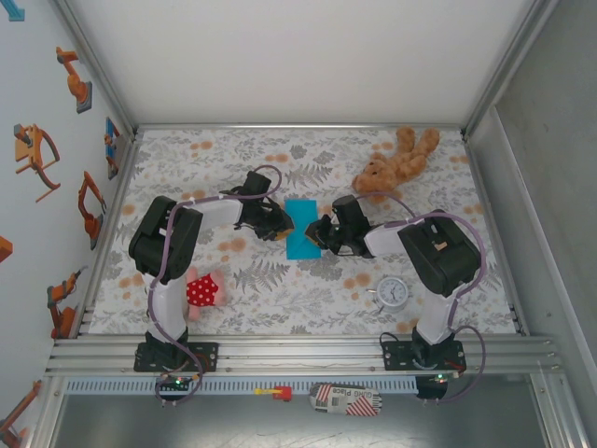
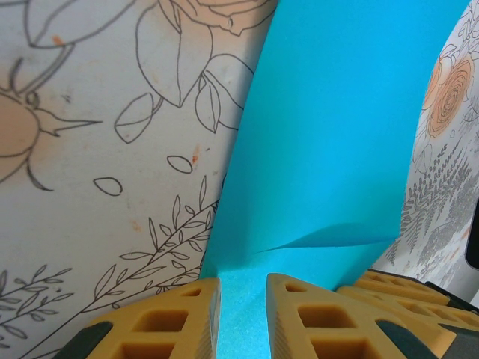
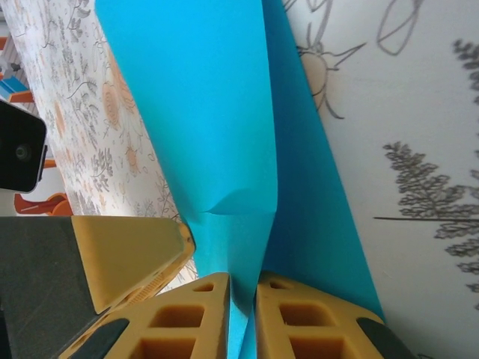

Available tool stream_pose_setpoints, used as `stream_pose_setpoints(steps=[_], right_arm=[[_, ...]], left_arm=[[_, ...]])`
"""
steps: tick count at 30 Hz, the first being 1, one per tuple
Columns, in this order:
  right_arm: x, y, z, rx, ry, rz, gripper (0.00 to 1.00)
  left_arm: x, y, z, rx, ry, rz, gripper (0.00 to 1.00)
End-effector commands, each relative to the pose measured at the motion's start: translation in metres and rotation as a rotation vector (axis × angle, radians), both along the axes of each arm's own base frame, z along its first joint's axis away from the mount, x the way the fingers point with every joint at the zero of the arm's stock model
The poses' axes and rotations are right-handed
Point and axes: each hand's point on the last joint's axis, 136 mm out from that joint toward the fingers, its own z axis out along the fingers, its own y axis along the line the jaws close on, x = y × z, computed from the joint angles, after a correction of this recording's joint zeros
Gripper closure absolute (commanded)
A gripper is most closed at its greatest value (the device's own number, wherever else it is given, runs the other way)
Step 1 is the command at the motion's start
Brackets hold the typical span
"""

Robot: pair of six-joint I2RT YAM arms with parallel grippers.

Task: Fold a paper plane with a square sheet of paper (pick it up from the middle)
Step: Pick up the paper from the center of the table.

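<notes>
Folding step: square sheet of paper (image 1: pixel 300 226) pinched by right tool (image 3: pixel 243 283), straddled by left tool (image 2: pixel 243 284) (grip unclear); next, likely crease pressing.

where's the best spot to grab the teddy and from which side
The teddy is probably best pinched across its torso from straight above: it lies flat near the far right corner, limbs splayed, and the torso is the narrow middle with bare mat either side.
</notes>
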Motion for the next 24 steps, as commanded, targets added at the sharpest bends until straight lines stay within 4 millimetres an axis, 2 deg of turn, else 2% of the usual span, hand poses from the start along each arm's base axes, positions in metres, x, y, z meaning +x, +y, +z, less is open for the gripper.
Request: stream_pose_setpoints(steps=[1,5,9,12,16,19,24], right_arm=[[0.004,0.011,0.009,0.020,-0.048,0.038,0.85],[0.007,0.014,0.004,0.013,-0.058,0.047,0.87],[0.015,0.016,0.010,0.011,-0.107,0.052,0.90],[0.020,0.017,0.018,0.005,-0.147,0.059,0.95],[0.026,0.018,0.045,0.012,-0.240,0.072,1.00],[0.027,0.018,0.070,0.022,-0.308,0.091,1.00],[0.026,0.021,0.122,0.074,-0.415,0.123,1.00]], left_arm=[[-0.013,0.014,-0.017,0.055,0.074,0.020,0.76],[-0.009,0.011,-0.006,0.032,0.054,0.013,0.75],[0.002,0.009,0.022,-0.001,-0.003,0.000,0.72],[0.009,0.011,0.040,-0.025,-0.047,0.007,0.70],[0.015,0.022,0.064,-0.066,-0.122,0.052,0.60],[0.018,0.033,0.083,-0.127,-0.183,0.105,0.48],[0.015,0.046,0.124,-0.281,-0.295,0.175,0.31]])
